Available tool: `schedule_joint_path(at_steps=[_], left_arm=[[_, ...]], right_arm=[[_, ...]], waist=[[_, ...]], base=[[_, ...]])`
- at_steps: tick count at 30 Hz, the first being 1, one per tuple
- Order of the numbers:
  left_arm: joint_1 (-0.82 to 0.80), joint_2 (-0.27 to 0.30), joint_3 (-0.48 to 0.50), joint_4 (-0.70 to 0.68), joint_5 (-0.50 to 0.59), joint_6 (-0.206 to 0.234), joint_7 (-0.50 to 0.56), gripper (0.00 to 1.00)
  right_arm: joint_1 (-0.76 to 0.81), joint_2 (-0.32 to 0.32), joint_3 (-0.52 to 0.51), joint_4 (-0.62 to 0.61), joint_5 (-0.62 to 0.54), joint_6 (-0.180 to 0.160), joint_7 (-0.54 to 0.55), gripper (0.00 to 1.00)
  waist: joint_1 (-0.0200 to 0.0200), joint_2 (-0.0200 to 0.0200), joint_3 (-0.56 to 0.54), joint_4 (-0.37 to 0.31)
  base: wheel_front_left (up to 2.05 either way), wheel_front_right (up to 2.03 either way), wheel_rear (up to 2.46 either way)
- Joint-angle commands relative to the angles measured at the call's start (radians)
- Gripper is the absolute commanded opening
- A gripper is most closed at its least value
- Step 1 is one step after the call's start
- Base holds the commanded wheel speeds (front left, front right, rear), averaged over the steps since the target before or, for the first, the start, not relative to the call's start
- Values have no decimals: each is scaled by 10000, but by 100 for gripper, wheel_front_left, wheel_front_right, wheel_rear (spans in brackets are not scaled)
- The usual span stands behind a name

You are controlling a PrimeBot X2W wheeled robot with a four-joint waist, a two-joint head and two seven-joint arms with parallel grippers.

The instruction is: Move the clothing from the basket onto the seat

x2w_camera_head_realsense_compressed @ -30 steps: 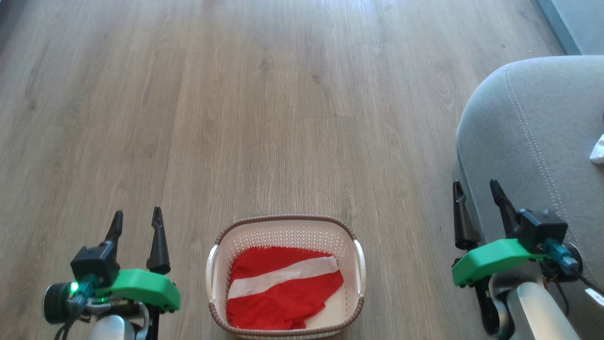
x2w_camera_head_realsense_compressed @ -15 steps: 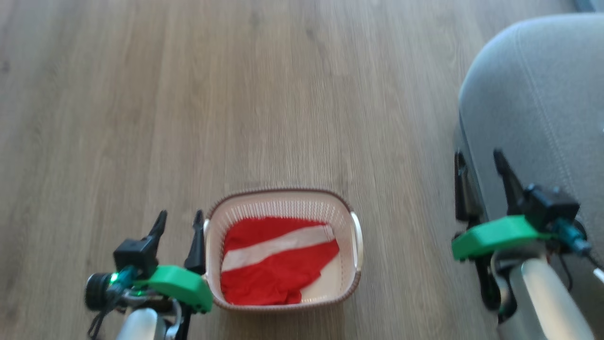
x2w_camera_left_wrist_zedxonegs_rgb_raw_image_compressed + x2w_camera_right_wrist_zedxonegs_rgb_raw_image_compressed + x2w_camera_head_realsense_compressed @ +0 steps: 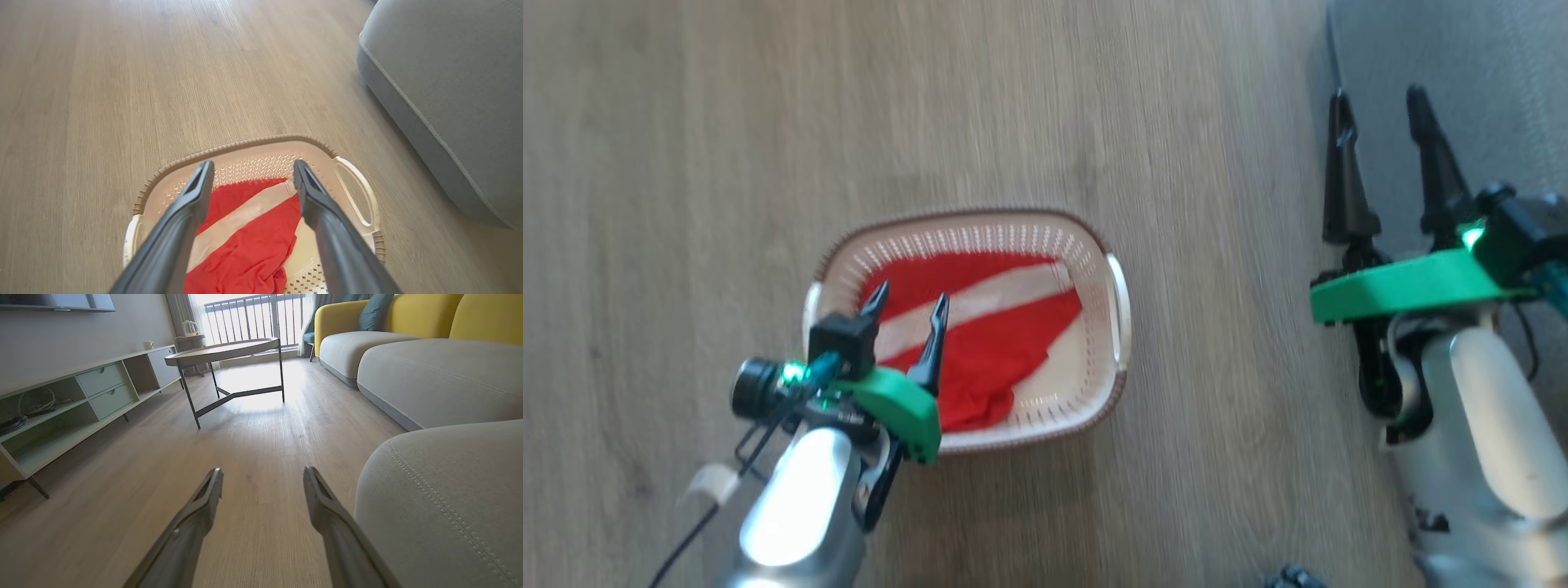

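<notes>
Your left gripper [image 3: 910,294], jaws spread and empty, now hangs over the clothing [image 3: 996,347] in the basket [image 3: 980,238], not beside it; right gripper [image 3: 1378,94] stays spread, empty.

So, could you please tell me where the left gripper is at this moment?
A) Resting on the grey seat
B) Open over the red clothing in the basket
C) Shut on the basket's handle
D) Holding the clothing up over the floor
B: the left gripper hangs with its fingers apart over the red clothing, which lies in the basket, and nothing is between the fingers.
</notes>
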Motion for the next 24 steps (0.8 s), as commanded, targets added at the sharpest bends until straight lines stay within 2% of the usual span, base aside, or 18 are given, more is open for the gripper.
schedule_joint_path(at_steps=[1, 13, 24], left_arm=[[-352, 59, 171, -67, 108, -36, -95, 100], [-3042, 290, -684, 2603, 1111, -380, -95, 100], [-5019, 699, -1625, 5179, 1710, -543, 6, 100]], right_arm=[[-286, -17, 192, -392, 52, 69, -46, 100], [-1911, 25, 406, -997, 195, 69, -46, 100], [-2402, 302, 535, -1061, 469, 69, -46, 100]], waist=[[-3, 0, 1058, -366], [-3, 0, 4057, -1177], [-3, 0, 5632, -2017]], base=[[0, 0, 0], [0, 0, 0], [0, 0, 0]])
